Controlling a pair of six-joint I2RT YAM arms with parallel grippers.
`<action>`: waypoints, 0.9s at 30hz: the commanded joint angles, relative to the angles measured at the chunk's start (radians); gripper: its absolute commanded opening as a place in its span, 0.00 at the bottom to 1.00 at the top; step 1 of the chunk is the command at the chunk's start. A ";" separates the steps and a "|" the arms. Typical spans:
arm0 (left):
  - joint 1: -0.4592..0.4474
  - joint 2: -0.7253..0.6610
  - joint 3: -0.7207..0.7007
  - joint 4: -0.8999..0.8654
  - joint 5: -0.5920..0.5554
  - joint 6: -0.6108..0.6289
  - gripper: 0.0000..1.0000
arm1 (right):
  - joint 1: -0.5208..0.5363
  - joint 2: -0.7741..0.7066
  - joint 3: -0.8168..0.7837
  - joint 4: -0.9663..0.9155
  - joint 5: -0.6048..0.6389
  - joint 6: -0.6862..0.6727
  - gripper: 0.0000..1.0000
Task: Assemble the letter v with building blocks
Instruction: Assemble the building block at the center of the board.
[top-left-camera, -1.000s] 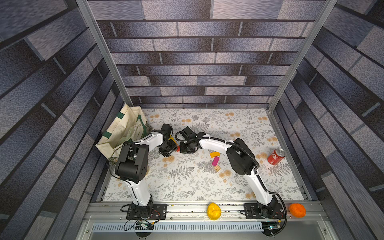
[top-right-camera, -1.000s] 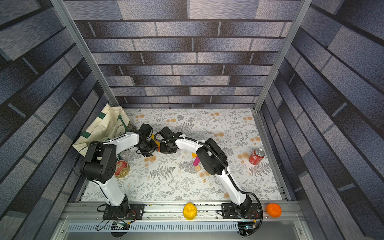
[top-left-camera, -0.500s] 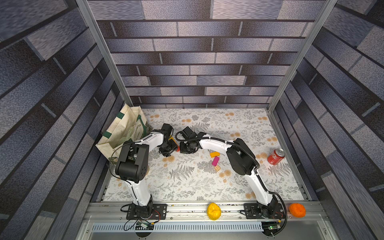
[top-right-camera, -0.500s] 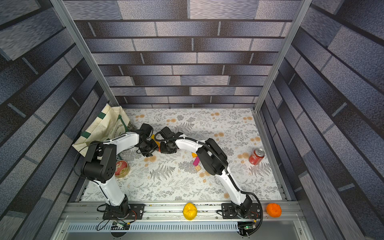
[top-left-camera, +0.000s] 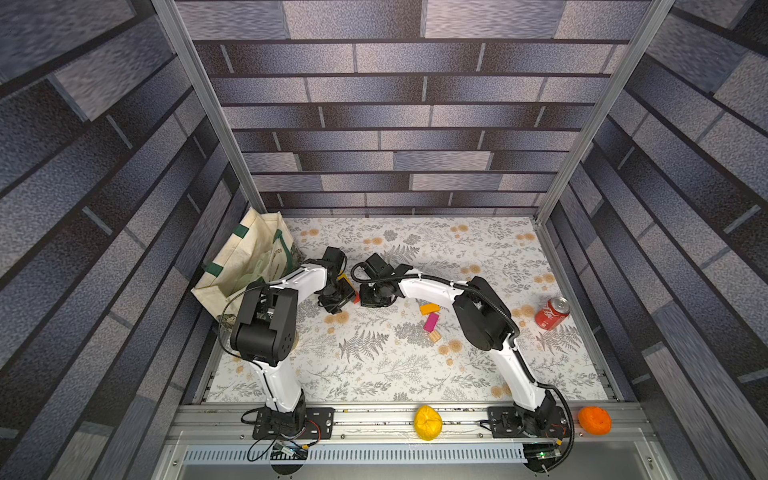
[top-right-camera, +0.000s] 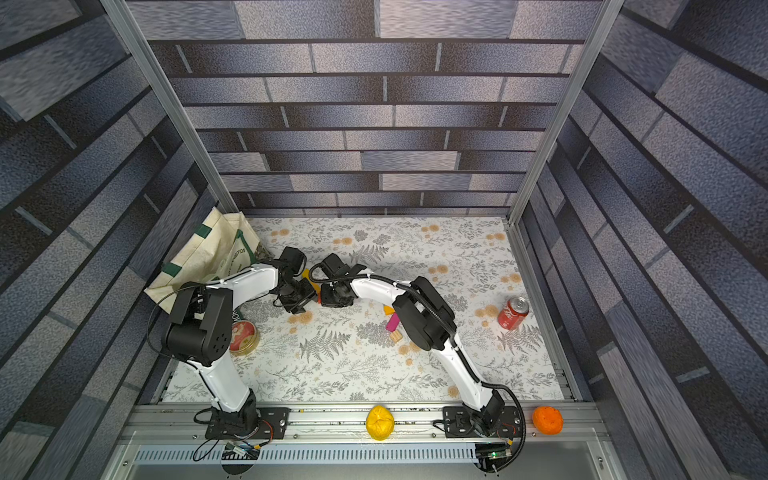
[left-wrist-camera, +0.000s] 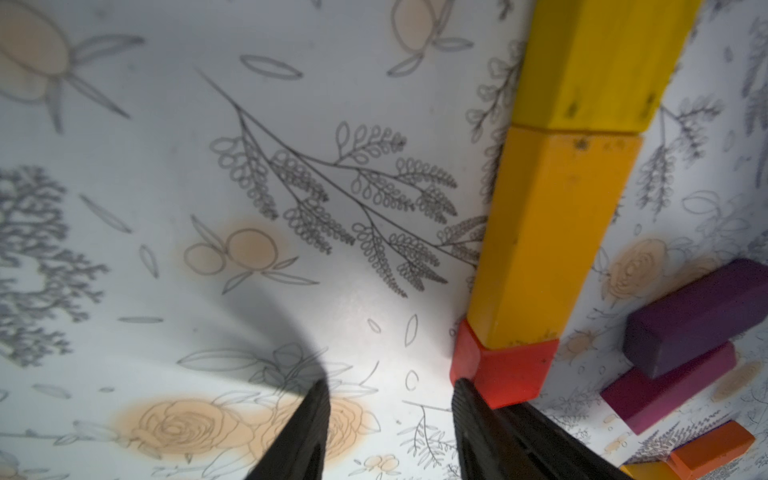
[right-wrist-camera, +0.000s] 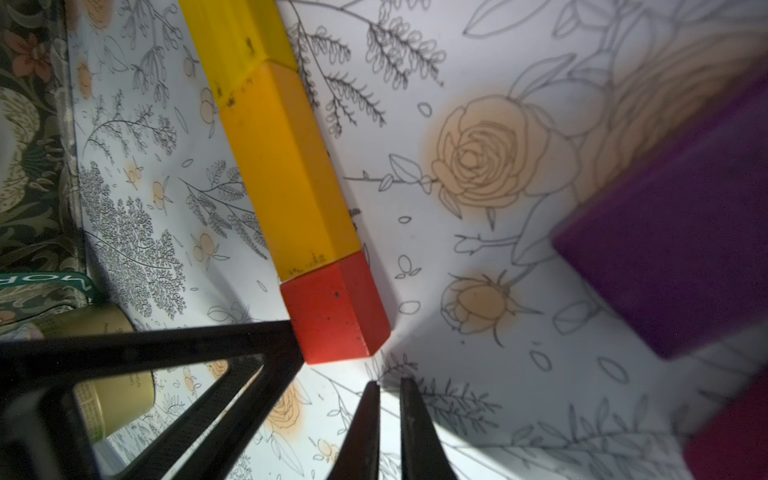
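Observation:
In the left wrist view a straight row of building blocks lies end to end: yellow (left-wrist-camera: 598, 62), amber (left-wrist-camera: 548, 232), red (left-wrist-camera: 507, 374). Beside it a purple block (left-wrist-camera: 698, 316), a magenta one (left-wrist-camera: 665, 390) and an orange one (left-wrist-camera: 710, 449) form a second slanted row. My left gripper (left-wrist-camera: 389, 384) is open and empty, one finger against the red block's side. My right gripper (right-wrist-camera: 390, 382) is shut on nothing, just off the red block's (right-wrist-camera: 336, 307) end. In a top view both grippers meet left of centre (top-left-camera: 353, 297). An orange block (top-left-camera: 429, 308), a magenta block (top-left-camera: 431, 322) and a wood cube (top-left-camera: 434, 336) lie loose.
A cream tote bag (top-left-camera: 245, 266) leans at the back left. A round tin (top-right-camera: 243, 338) sits by the left arm. A red soda can (top-left-camera: 550, 313) stands at the right. A yellow lump (top-left-camera: 428, 422) and an orange lump (top-left-camera: 595, 420) rest on the front rail.

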 joint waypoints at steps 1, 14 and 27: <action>0.006 0.053 -0.072 -0.026 -0.069 0.000 0.51 | -0.011 -0.024 -0.041 -0.077 0.031 0.009 0.14; 0.024 -0.177 -0.096 -0.040 -0.055 -0.012 0.35 | -0.011 -0.216 -0.160 -0.046 0.057 0.004 0.15; -0.016 -0.221 0.078 -0.119 -0.119 0.128 0.39 | -0.025 -0.441 -0.296 -0.048 0.152 -0.054 0.18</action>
